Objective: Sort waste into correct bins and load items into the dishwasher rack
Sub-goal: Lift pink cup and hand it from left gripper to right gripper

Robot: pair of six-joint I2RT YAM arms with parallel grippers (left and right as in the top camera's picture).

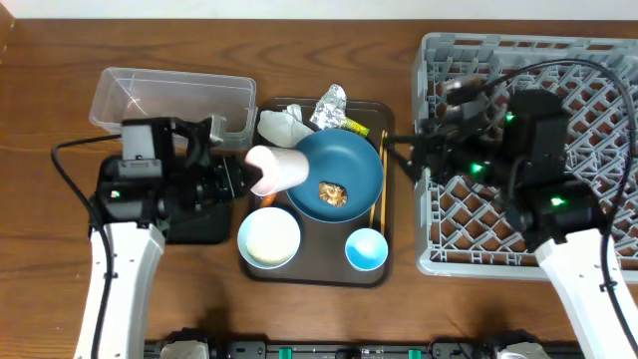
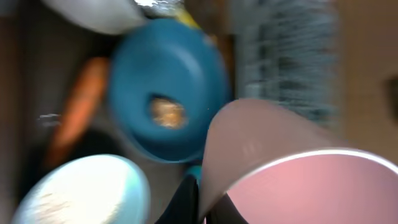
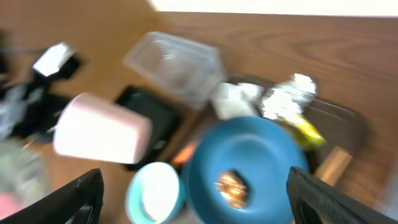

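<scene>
L gripper clamped on small pink cup; cup lies sideways in the grip, mouth twd the wrist. Large blue bowl sits just ahead of the cup w/ brown food lump inside. Carrot and white bowl are close beside it. R gripper has jaws wide apart, nothing btwn them. It's at the dishwasher rack edge, facing the bowl, w/ chopsticks just in front.

Pale pink cup, blue bowl, silver foil, orange carrot
</scene>
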